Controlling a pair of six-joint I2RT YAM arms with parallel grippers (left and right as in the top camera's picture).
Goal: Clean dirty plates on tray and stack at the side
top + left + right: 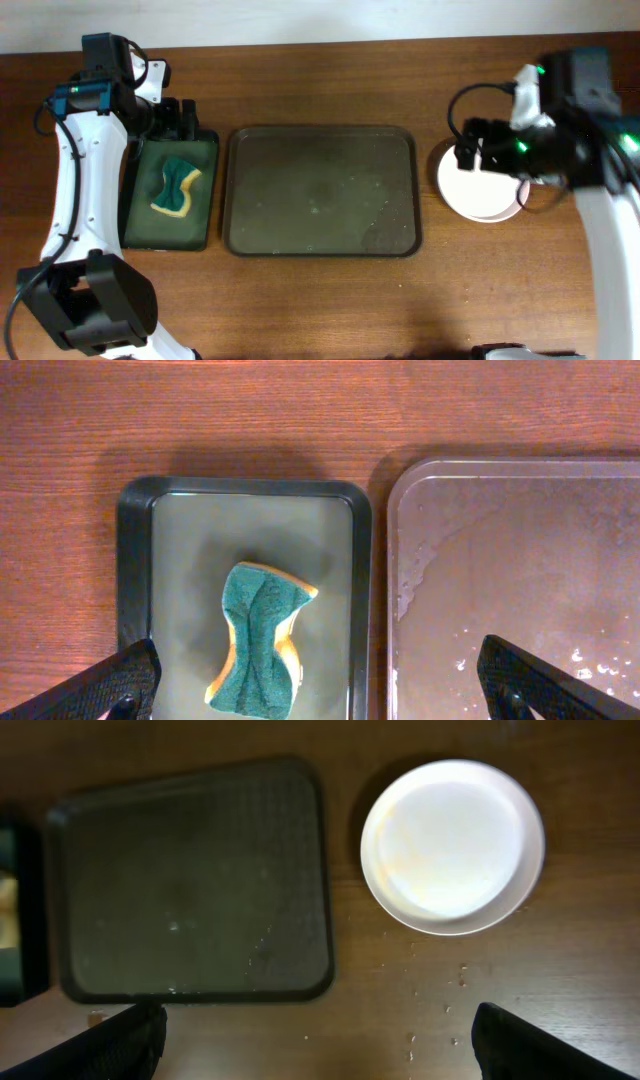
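Hovering over the stack of white plates (452, 845), the right gripper (320, 1045) is showing its fingers wide apart and is holding nothing. The plates are sitting on the wooden table (330, 300), just to the right of the large tray (320, 190), which is carrying only wet marks. The left gripper (320, 690), also spread and empty, is hanging above the green-yellow sponge (260, 640) lying in the small black tray (180, 550). I am judging the job as nearly finished, and I am seeing two risks. The right arm, being directly above the stack, may be pushing it sideways when leaving. A faint yellowish tint on the top plate may be meaning it is not fully clean.
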